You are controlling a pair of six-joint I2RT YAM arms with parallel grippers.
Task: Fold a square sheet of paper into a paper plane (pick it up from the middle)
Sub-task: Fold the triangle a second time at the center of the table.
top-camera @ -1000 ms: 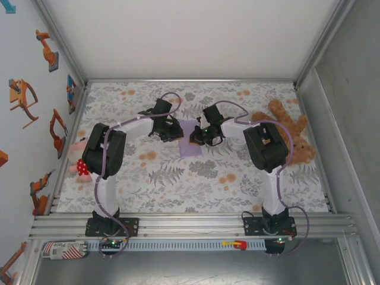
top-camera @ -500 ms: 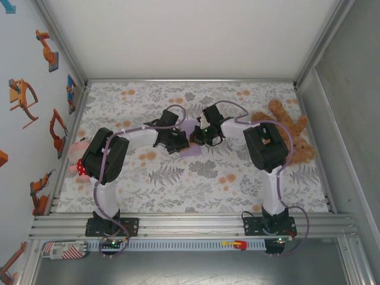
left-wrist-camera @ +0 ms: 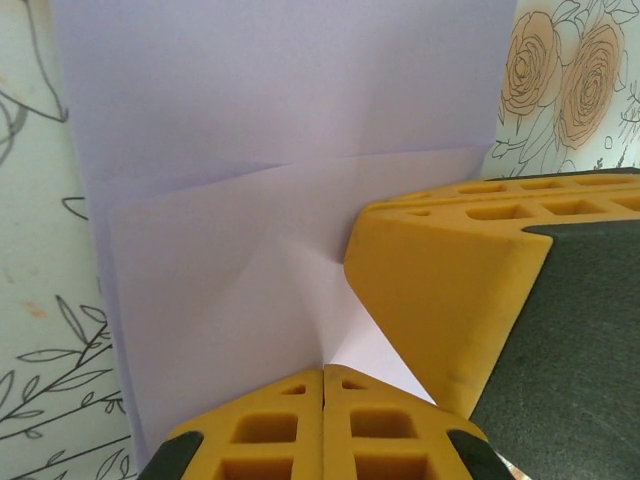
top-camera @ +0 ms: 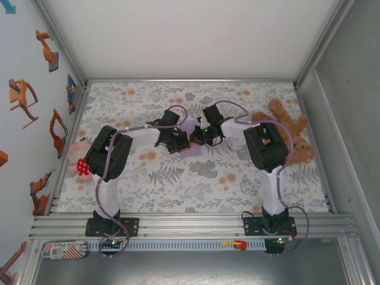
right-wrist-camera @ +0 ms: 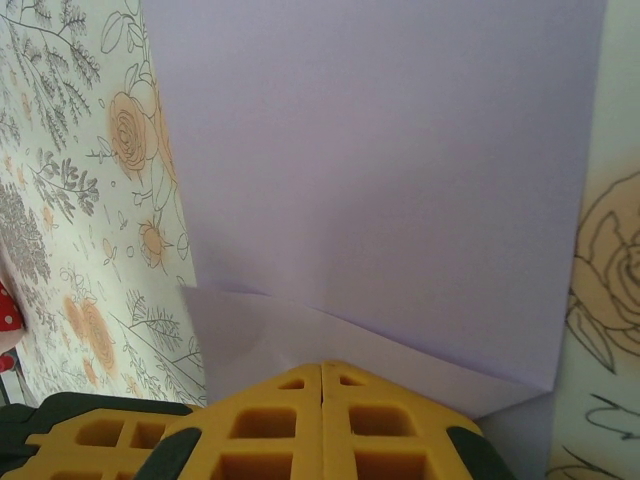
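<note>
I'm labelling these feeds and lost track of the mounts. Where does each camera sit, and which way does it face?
Top external: above and behind the arm bases, looking down on the table; the left arm and right arm meet at the paper.
Left wrist: on the left arm, looking down along the shut left fingers at the paper; one of the right fingers shows at the right.
Right wrist: on the right arm, looking down past the shut right fingers at paper and table.
Shared: both wrist views show the same creased paper.
</note>
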